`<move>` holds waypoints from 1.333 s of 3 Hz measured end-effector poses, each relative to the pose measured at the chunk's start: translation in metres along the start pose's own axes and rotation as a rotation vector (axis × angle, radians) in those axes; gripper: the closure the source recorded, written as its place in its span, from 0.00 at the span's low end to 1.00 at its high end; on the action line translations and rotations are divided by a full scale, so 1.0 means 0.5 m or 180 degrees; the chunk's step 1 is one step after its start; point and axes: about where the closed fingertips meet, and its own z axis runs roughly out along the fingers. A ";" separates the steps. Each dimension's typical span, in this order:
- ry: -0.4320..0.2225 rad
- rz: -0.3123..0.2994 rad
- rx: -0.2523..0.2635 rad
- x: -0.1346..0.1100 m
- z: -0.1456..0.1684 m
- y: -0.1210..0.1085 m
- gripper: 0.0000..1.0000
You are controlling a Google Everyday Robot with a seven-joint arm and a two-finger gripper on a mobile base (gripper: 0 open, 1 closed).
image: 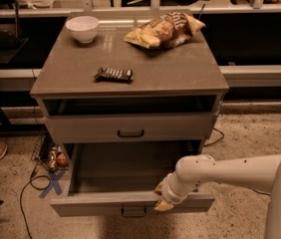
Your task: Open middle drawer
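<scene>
Locate middle drawer (120, 180) at lower centre of frame, pulled well out beneath the counter (170, 68). Find gripper (163, 203) at its front panel's top edge, right of handle (134, 211). Grip state: cannot tell.

Camera looks down at cabinet (180, 68) front, tool (163, 203) lower-right.

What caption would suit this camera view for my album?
Pincer at the front edge of the pulled-out middle drawer, under a cabinet top holding a bowl, chip bag and wrapped bar.
</scene>
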 end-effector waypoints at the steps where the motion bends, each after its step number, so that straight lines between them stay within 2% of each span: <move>1: -0.0019 -0.0013 -0.0010 0.010 -0.005 0.004 0.06; 2: -0.0058 -0.0031 -0.0025 0.026 -0.013 0.016 0.00; 3: -0.0087 -0.0038 -0.0022 0.041 -0.018 0.026 0.17; 4: -0.0095 -0.0032 -0.0004 0.054 -0.027 0.032 0.41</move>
